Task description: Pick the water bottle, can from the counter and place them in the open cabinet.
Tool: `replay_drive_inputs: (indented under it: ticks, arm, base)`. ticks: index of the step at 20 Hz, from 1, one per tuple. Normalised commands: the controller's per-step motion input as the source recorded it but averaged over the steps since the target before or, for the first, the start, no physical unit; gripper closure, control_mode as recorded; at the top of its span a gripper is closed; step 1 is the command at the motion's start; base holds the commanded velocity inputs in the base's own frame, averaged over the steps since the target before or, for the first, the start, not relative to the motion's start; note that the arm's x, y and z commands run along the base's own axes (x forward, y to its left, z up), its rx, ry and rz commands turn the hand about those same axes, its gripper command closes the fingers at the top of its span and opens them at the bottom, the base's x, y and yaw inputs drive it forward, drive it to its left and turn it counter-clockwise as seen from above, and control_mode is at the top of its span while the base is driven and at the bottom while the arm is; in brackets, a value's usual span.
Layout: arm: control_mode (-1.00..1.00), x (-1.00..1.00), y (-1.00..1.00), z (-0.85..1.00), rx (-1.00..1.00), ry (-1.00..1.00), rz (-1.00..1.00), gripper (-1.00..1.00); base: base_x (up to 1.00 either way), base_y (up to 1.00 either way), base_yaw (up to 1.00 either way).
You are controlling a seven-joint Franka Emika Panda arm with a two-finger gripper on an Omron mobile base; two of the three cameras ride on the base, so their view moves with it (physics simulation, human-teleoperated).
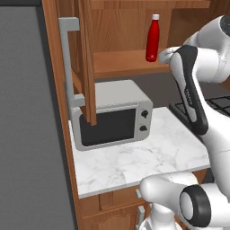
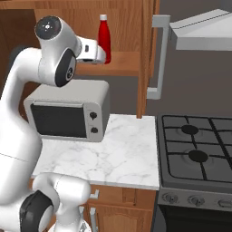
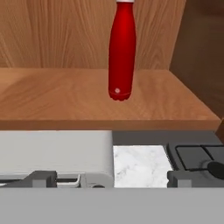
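Observation:
The water bottle [image 1: 152, 38] [image 2: 104, 38] [image 3: 121, 52], red with a white cap, stands upright on the wooden shelf [image 1: 117, 64] [image 2: 126, 63] [image 3: 52, 98] of the open cabinet. My gripper [image 1: 164, 55] [image 2: 107, 56] [image 3: 113, 178] hovers just in front of the shelf edge, level with the bottle's base and apart from it. It is open with nothing between its fingers [image 3: 43, 177]. The cabinet door [image 1: 86, 58] [image 2: 147, 54] stands swung out, its grey bar handle [image 1: 67, 58] [image 2: 159, 59] facing me. The can is out of view.
A grey microwave [image 1: 112, 117] [image 2: 68, 111] [image 3: 52, 151] sits on a marble worktop [image 1: 143, 161] [image 2: 113, 154] directly under the shelf. A black gas stove [image 2: 195, 145] [image 1: 218, 104] adjoins on the right, with a range hood [image 2: 199, 31] above it.

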Motion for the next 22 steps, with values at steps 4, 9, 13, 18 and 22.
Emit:
replay_drive_inputs:
  ticks: [4, 9, 13, 18, 22]
  arm:
    - [-1.0, -0.33, 0.18, -0.3, 0.0, 0.01, 0.02, -1.0]
    - [-1.0, -0.26, 0.2, -0.25, 0.0, 0.03, 0.01, -1.0]
    - [-1.0, -0.14, 0.23, -0.14, 0.0, 0.05, 0.0, -1.0]
    - [-1.0, -0.09, 0.14, -0.07, 0.0, 0.07, 0.0, -1.0]
    - [-1.0, -0.13, 0.03, -0.14, 0.0, 0.04, 0.0, -1.0]
  base:
    - [0.0, 0.0, 0.0]
    - [0.0, 0.0, 0.0]
    - [0.0, 0.0, 0.0]
    - [0.0, 0.0, 0.0]
    - [0.0, 0.0, 0.0]
